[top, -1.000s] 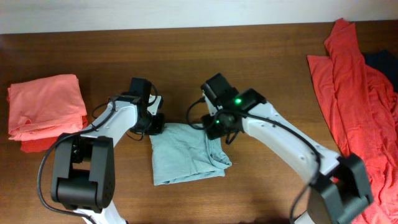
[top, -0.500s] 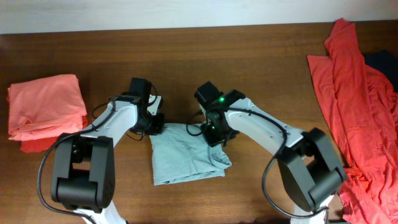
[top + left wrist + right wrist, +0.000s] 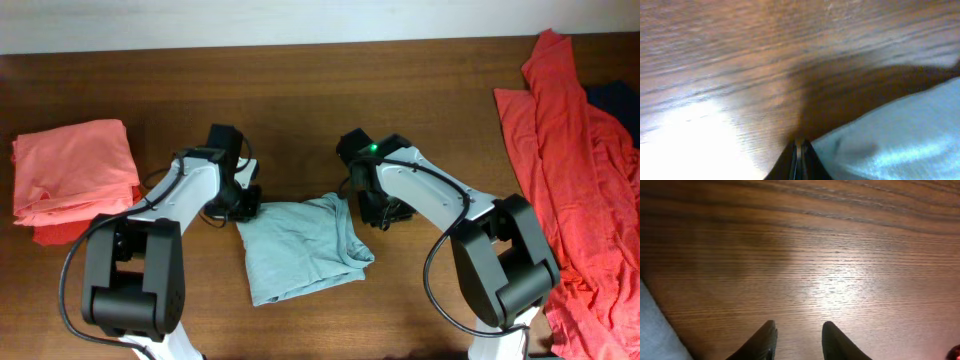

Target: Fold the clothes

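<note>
Evenly lit overhead view; soft, close wrist views.
Bright glare patches sit on the table in both wrist views; the left one is blurred.

The tabletop is dark brown wood with fine grain lines, smooth and shiny where light hits it. The pale grey-blue T-shirt is soft, thin, matt cloth. The salmon-pink garment and red garment are matt cloth too. The arms' white shells look like smooth plastic.

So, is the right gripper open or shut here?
Open: the right gripper has its fingertips standing apart over the table, with nothing between them.
</note>
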You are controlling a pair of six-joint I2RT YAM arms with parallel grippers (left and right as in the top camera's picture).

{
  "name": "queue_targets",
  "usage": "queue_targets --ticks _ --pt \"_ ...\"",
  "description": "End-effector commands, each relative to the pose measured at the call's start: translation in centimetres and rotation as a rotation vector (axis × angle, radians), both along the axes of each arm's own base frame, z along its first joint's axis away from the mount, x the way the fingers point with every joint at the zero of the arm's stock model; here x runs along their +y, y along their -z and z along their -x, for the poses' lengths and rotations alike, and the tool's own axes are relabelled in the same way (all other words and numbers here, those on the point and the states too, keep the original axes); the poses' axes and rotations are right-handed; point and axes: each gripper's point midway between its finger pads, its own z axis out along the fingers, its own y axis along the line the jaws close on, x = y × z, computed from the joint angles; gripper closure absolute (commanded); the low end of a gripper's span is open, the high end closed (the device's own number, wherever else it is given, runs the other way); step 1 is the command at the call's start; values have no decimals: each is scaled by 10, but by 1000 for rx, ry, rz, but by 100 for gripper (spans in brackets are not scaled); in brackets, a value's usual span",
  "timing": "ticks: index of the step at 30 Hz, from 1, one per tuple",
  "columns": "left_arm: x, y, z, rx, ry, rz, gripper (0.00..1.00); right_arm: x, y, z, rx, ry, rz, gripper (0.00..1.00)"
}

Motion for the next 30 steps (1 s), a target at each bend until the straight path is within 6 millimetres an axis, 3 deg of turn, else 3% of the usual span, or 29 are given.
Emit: queue_targets --ticks 1,4,6,8,9,18,22,30 --pt "-1 -60 -30 -147 -12 13 94 -9 -1 -4 -4 13 21 65" --pt "-12 -91 -27 -191 -2 88 90 -14 -2 -2 10 18 29 65" --pt "-39 -108 -7 -137 22 261 90 -14 -2 -2 12 18 30 65" --pt "-52 -109 5 -86 28 348 89 -14 -2 -2 14 7 30 65" --pt "-61 -105 17 -41 28 419 89 -14 -2 -2 17 1 30 65" --pt "-78 -68 53 41 13 710 88 -15 -2 -1 20 1 32 65" --pt "-63 -37 69 54 -46 708 84 -15 -2 -1 20 0 31 65" --pt "-26 -1 74 28 -224 664 76 -16 -2 2 32 0 37 65"
